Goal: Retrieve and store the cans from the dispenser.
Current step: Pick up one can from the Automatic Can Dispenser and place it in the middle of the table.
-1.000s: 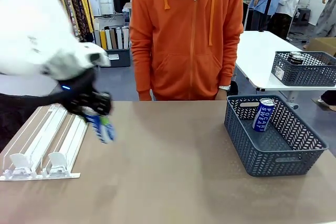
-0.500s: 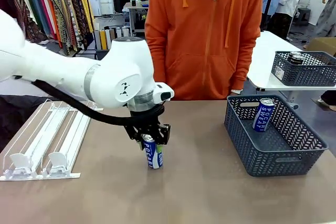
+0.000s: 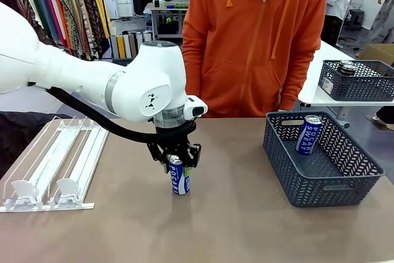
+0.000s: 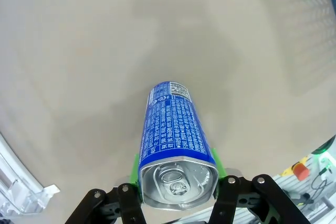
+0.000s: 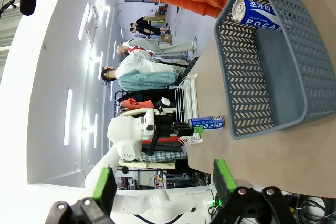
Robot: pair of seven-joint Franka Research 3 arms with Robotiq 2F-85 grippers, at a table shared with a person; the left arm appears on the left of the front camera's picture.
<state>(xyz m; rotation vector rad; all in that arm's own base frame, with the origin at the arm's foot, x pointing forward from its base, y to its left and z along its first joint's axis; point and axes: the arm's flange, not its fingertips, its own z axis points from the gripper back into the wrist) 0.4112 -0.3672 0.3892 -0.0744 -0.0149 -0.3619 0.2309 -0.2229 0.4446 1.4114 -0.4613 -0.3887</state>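
A blue-and-white can (image 3: 180,180) is seen standing upright on the brown table (image 3: 234,226), roughly in the middle between the rack (image 3: 55,164) at the table's left and the grey basket (image 3: 323,170) at its right. The can is pinched near its silver top by the left gripper (image 3: 175,159), whose green pads (image 4: 135,165) are pressed against both sides of the can in the left wrist view; the jaws are closed on it from above. The can's base appears to rest on the table, though contact cannot be confirmed. The white left arm (image 3: 92,84) is stretched in from the left side and bent down over the can.

A second blue-and-white can (image 3: 308,133) is held inside the basket, leaning against its far wall near the wall's middle. The rack's lanes are seen with only the white pusher blocks (image 3: 43,192) at their near end.

In the right wrist view the right gripper (image 5: 163,184) is shown with its green-padded fingers (image 5: 224,179) spread wide apart and nothing between them; it is held well apart from the basket, off the table's edge. The same view takes in the basket with its can and, farther off, the can gripped by the left arm.

A person in an orange hooded top (image 3: 255,41) is stood at the far side of the table, just behind it
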